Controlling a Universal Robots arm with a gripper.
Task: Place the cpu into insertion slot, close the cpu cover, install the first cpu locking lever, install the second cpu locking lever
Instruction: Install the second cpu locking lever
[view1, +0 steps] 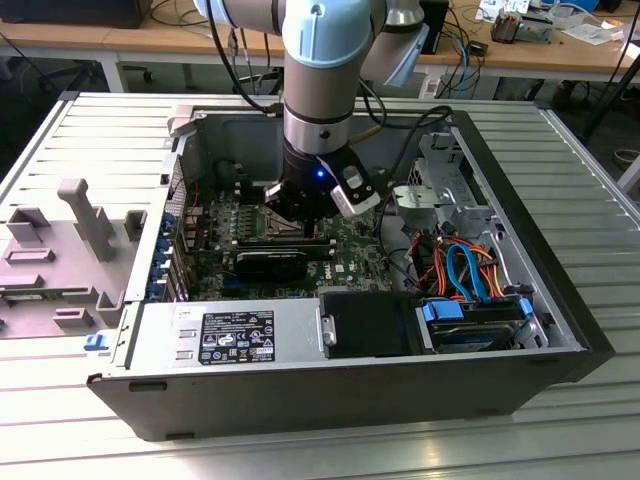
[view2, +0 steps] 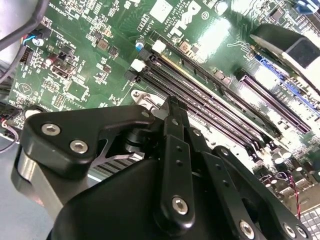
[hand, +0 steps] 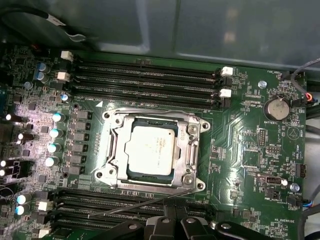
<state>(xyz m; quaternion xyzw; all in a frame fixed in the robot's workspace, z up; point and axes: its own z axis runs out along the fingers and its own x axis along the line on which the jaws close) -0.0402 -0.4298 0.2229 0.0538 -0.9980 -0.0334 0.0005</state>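
In the first wrist view the cpu (hand: 152, 150), a square chip with a dull silver top, lies flat in the socket on the green motherboard (hand: 250, 145). The cpu cover (hand: 194, 150), a silver frame, lies down around it. A thin metal locking lever (hand: 140, 204) slants out from the socket's corner across the memory slots beside my gripper (hand: 177, 222). The black fingers are together with nothing between them. In the exterior view my gripper (view1: 300, 222) reaches down into the open computer case over the socket area. In the second wrist view the gripper (view2: 171, 107) hovers close above the board.
Memory slots (hand: 150, 75) run along both sides of the socket. A coin battery (hand: 276, 107) sits on the board. The case holds a power supply (view1: 230, 335), a drive bay with blue and orange cables (view1: 470, 270) and tall walls. A grey fixture (view1: 70, 240) lies at the exterior view's left.
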